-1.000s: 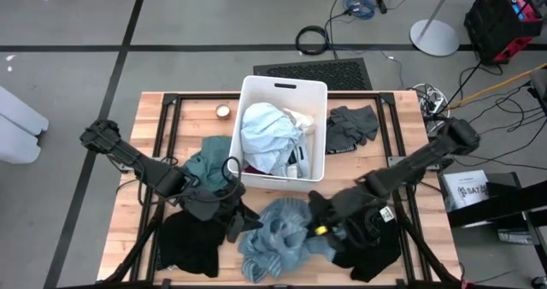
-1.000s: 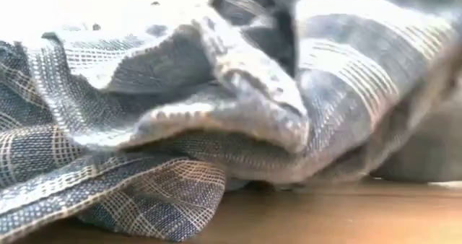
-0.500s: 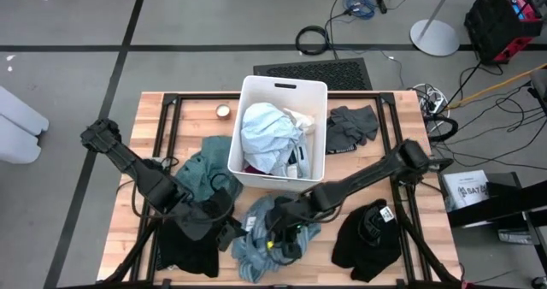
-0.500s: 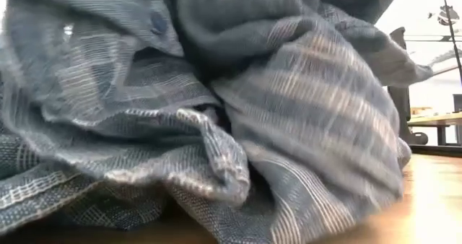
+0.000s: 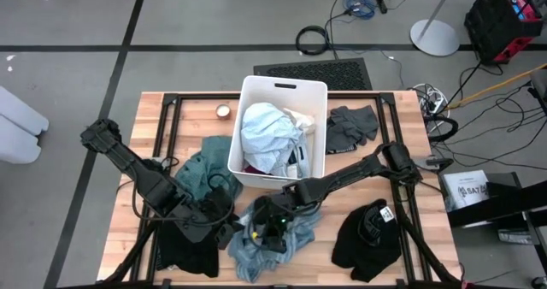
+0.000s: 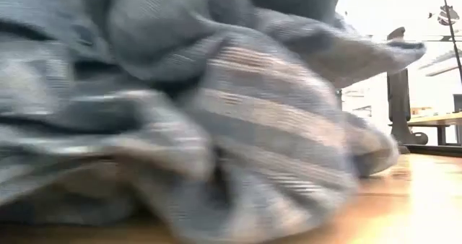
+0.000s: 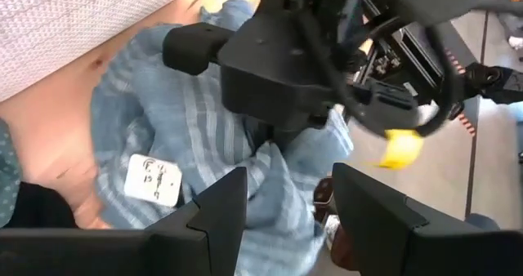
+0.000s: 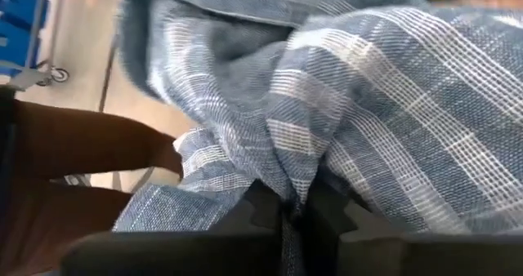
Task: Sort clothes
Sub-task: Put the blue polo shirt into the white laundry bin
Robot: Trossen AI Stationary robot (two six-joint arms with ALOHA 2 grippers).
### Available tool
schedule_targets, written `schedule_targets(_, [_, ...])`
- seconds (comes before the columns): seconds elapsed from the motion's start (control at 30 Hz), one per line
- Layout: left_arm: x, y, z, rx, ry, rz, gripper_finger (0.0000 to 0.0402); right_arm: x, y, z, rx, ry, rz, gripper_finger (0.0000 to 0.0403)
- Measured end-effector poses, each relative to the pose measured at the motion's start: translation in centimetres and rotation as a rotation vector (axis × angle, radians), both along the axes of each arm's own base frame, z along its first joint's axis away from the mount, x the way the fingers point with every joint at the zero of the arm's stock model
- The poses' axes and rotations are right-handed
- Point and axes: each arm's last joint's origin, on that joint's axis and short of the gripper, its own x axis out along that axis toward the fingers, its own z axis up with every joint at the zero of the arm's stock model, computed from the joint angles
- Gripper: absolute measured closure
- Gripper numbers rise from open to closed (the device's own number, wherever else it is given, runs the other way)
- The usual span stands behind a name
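Seen from above, the right gripper [image 5: 272,229] reaches across the front of the wooden bench [image 5: 410,255] and presses into the blue-white striped shirt [image 5: 282,238], which lies crumpled just in front of the white bin [image 5: 318,97]. In the right wrist view its jaws are clenched on a fold of the striped shirt [image 8: 343,88], the cloth pinched tight between the two dark fingers [image 8: 270,215].

The left gripper [image 5: 224,231] sits just beside the shirt's left edge, over a black garment [image 5: 188,246] at the bench's front left corner. In the left wrist view its jaws stand apart and hold nothing, the fingers [image 7: 216,215] framing the striped shirt [image 7: 163,129], a white label [image 7: 154,180] on the cloth, and the right arm's dark wrist with a yellow tag [image 7: 400,149] beyond.

A teal garment [image 5: 201,171] lies against the bin's left side. Inside the bin rests a light blue garment [image 5: 265,135] with white cloth [image 5: 301,118] beside it. A dark grey garment [image 5: 350,125] lies on the bench to the right of the bin, and another black garment [image 5: 367,238] lies at the front right.

From bench height, the striped shirt [image 6: 238,128] fills nearly the whole view, heaped on the wood.
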Motion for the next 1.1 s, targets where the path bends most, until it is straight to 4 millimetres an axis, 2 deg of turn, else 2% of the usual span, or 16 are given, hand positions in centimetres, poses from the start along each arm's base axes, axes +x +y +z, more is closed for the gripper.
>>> schedule_targets(0.13, [0.0,0.0,0.0,0.003,0.006,-0.001,0.0213,0.3,0.1,0.6,0.021,-0.055,0.0,0.0338])
schedule_targets(0.37, [-0.1,0.1,-0.1,-0.012,0.017,0.013,0.0213,0.2,0.2,0.6,0.109,0.007,0.01,0.0214])
schedule_targets(0.5, [-0.1,0.1,-0.1,-0.011,0.02,0.014,0.0213,0.4,-0.3,1.0,0.176,0.058,-0.018,0.0167])
schedule_targets(0.6, [-0.1,0.1,-0.1,-0.012,0.02,0.014,0.0213,0.6,-0.4,2.0,0.167,0.059,-0.027,0.0152])
schedule_targets(0.73, [0.0,0.0,-0.2,-0.026,0.025,0.031,0.0213,0.2,-0.5,4.2,0.07,0.083,-0.025,0.015])
schedule_targets(0.9, [0.6,-0.1,-1.1,-0.055,0.058,0.087,0.0213,-1.0,-0.5,7.2,-0.061,0.154,0.001,0.0158])
schedule_targets(1.1, [2.3,-0.1,-2.6,-0.047,0.085,0.128,0.0213,-3.0,0.3,11.1,-0.176,0.188,0.023,0.016])
